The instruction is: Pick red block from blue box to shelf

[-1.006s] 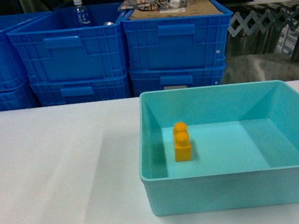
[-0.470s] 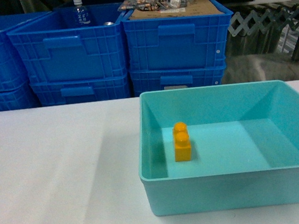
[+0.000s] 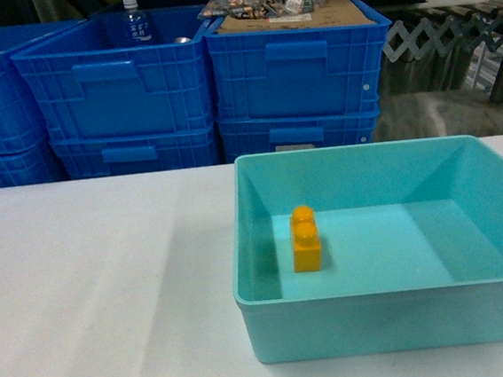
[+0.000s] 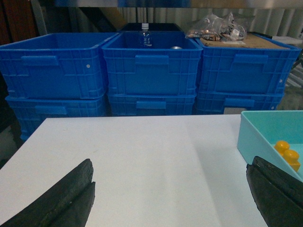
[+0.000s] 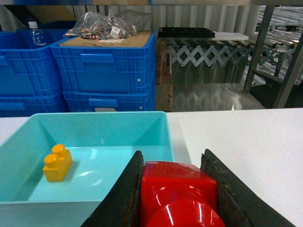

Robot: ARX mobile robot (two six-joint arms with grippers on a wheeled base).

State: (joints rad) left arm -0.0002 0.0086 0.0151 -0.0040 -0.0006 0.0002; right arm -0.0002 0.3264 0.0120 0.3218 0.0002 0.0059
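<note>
Block (image 5: 177,191) is sitting pinched between your right gripper's (image 5: 176,198) fingers, near side of the box (image 5: 90,201), already out of it. Left gripper (image 4: 168,194) is hanging spread. Glossy plastic could be slipping loose while you're swinging toward the shelf (image 5: 279,61), far right.

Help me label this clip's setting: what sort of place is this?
Probably a warehouse or storeroom: stacked dark blue ribbed plastic crates behind the white table, a silvery expanding roller conveyor, and a steel rack upright on the right.
</note>
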